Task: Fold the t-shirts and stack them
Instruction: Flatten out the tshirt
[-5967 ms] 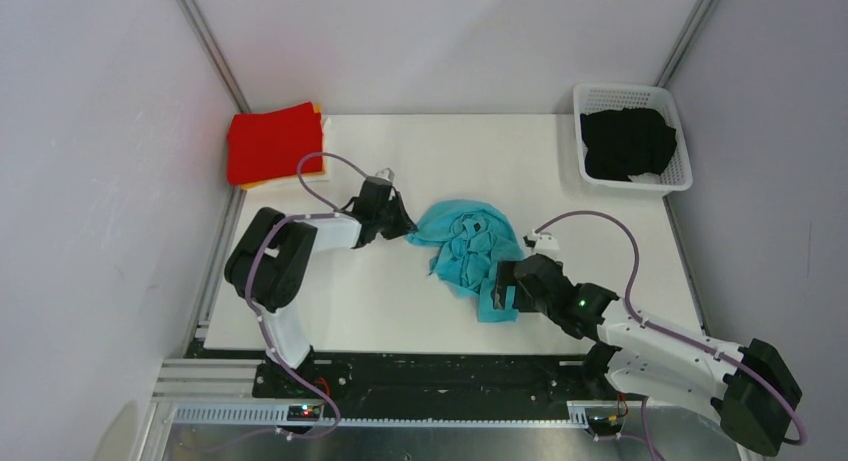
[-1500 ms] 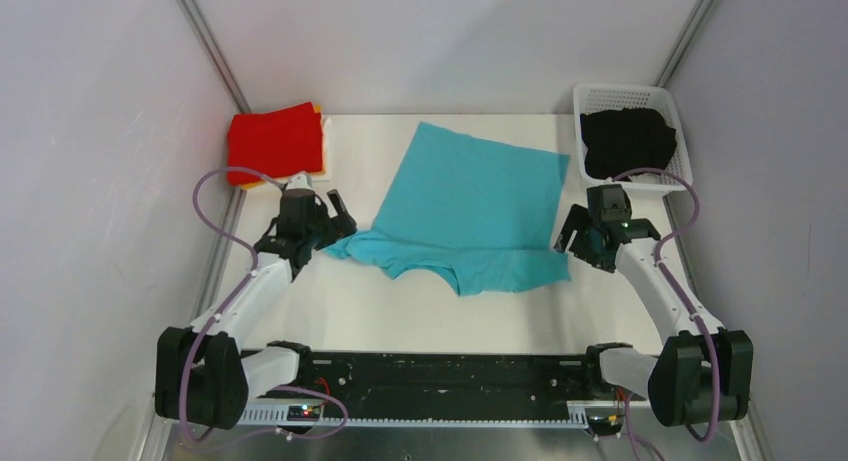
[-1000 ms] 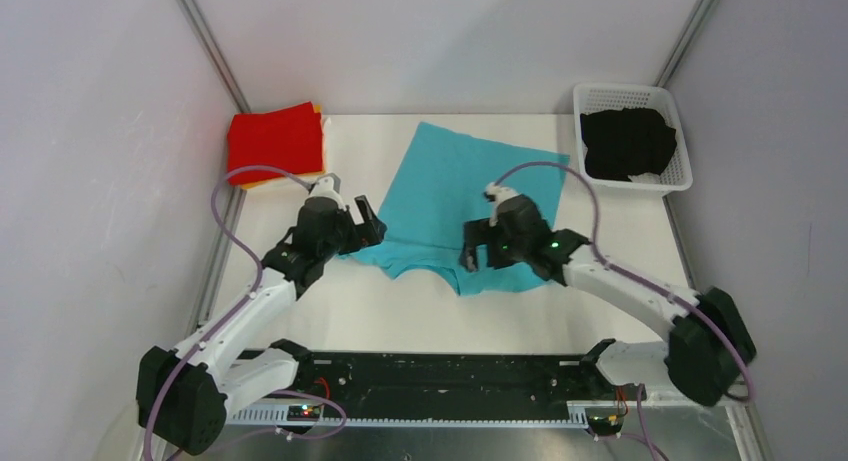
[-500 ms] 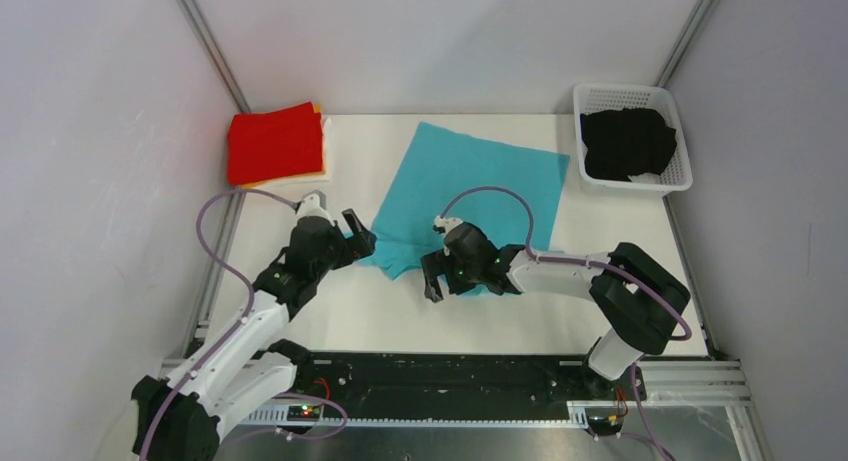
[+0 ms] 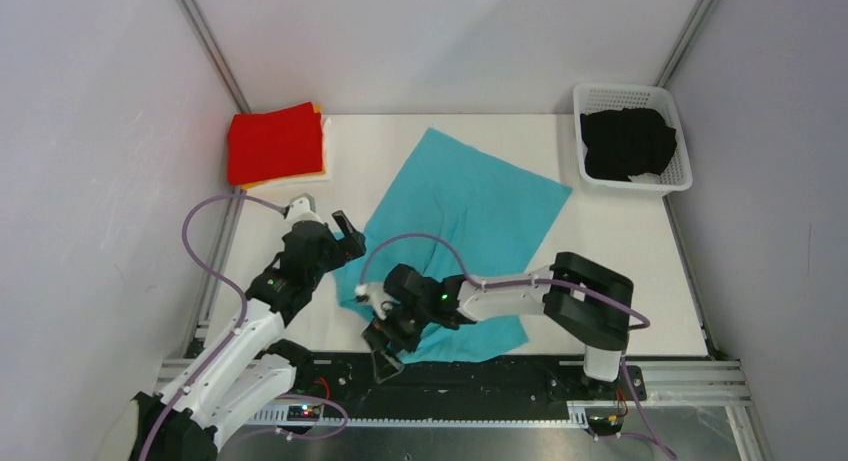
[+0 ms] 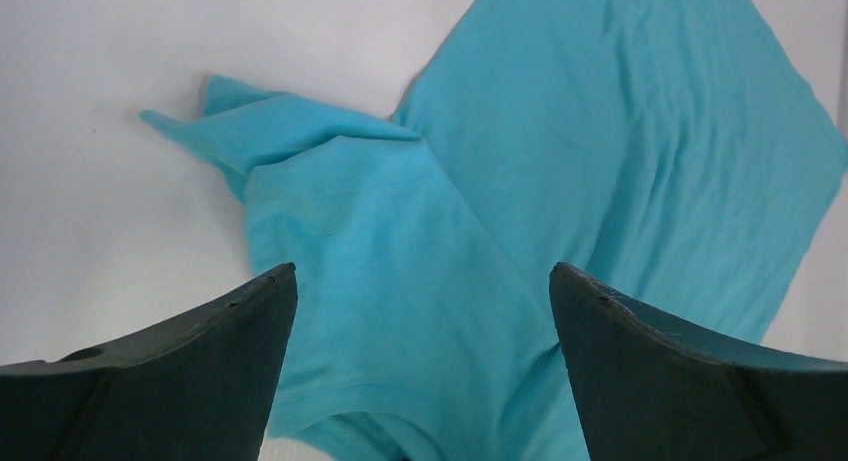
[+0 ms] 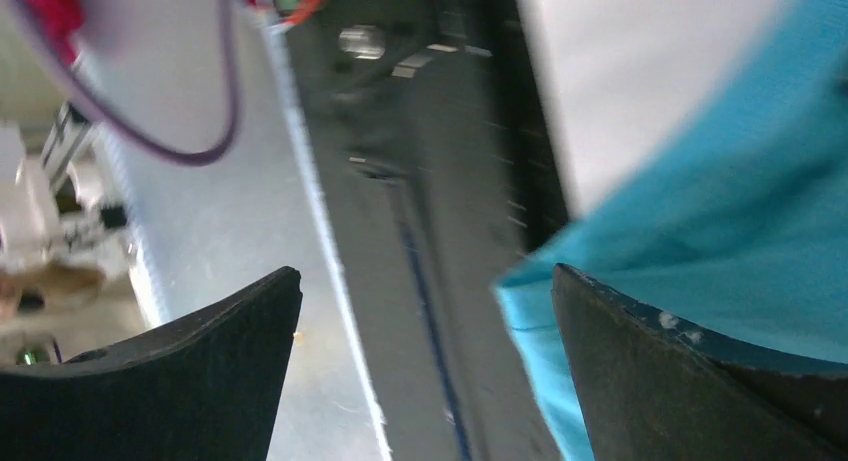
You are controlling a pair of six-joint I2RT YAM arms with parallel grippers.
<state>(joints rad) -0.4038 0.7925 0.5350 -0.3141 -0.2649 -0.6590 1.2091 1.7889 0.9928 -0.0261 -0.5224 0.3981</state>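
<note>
- The red t-shirt (image 5: 275, 141) is folded flat, far off to the back left of the turquoise t-shirt (image 5: 470, 206). An orange t-shirt (image 5: 320, 116) peeks out from under it. So a stack has been started.
- The turquoise t-shirt lies spread on the table (image 5: 620, 251). It is not folded yet. Its back part is flat, but its front part is bunched and lapped over itself.
- The black t-shirt (image 5: 627, 141) sits in a heap in the basket (image 5: 622, 87), to the back right of the turquoise t-shirt. I think it waits its turn.
- The left gripper (image 5: 350, 236) hangs well above the left side of the turquoise t-shirt. Its fingers are spread wide and pinch nothing.
- The right gripper (image 5: 383, 343) is at the front left corner of the turquoise t-shirt, out past the front of the table. Its fingers are spread wide too, with nothing between them.
- The front edge of the turquoise t-shirt lies right at the table's front edge, so there is no room to pull it closer.
- There is bare table to the right of the turquoise t-shirt and to its left. That looks like good room for smoothing and folding.
- The side walls stand well apart from the turquoise t-shirt.
</note>
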